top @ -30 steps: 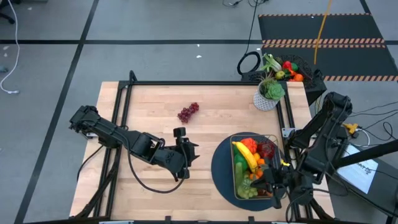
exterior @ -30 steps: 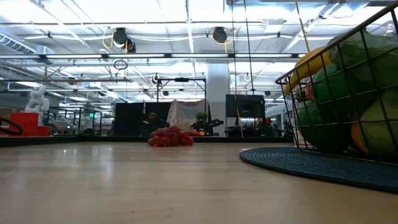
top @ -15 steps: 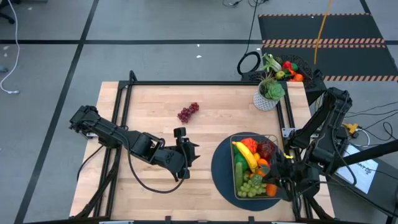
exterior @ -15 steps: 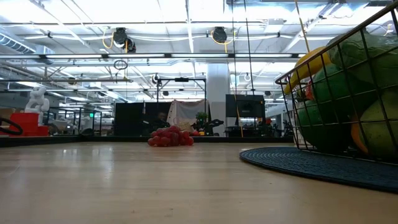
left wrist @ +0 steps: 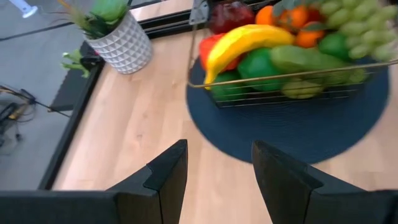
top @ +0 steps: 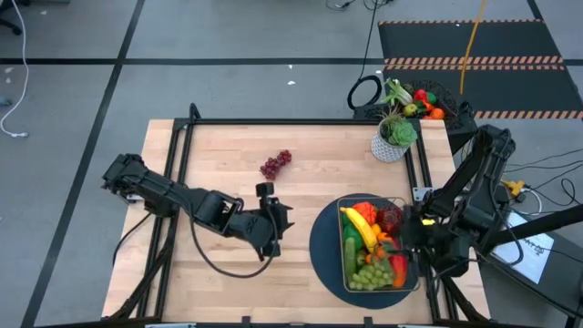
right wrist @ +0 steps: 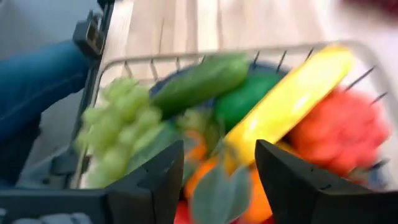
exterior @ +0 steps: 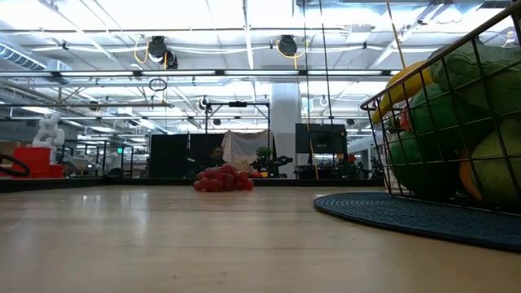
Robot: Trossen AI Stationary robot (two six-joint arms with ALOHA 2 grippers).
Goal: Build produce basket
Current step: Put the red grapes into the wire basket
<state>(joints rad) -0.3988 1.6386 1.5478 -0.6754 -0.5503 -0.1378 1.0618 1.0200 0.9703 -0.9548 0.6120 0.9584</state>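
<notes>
**One grape bunch left outside the basket**

The rectangular dark bronze wire-mesh basket (top: 373, 244) sits on a round dark blue woven mat (top: 324, 246) and holds most of the produce: a long yellow plastic banana (top: 362, 228), a pale green grape bunch (top: 371, 273), a green cucumber (right wrist: 199, 82), oranges and red pieces. One item lies outside it: a small bunch of dark red-purple plastic grapes (top: 275, 163) on the bare wooden table (top: 209, 164), well apart from the basket, toward the table's far edge and to the basket's left in the high view. Its long axis runs diagonally, from upper right to lower left in the high view.

The left gripper (top: 273, 228) hovers just left of the mat, fingers apart and holding nothing, aimed at the basket. The grapes lie beyond it, away from the basket. The right gripper (top: 412, 248) is over the basket's right edge, fingers also spread and empty.

The left arm looks clearly nearer to the grapes, so fetching them probably falls to it; it would have to turn away from the basket first.
</notes>
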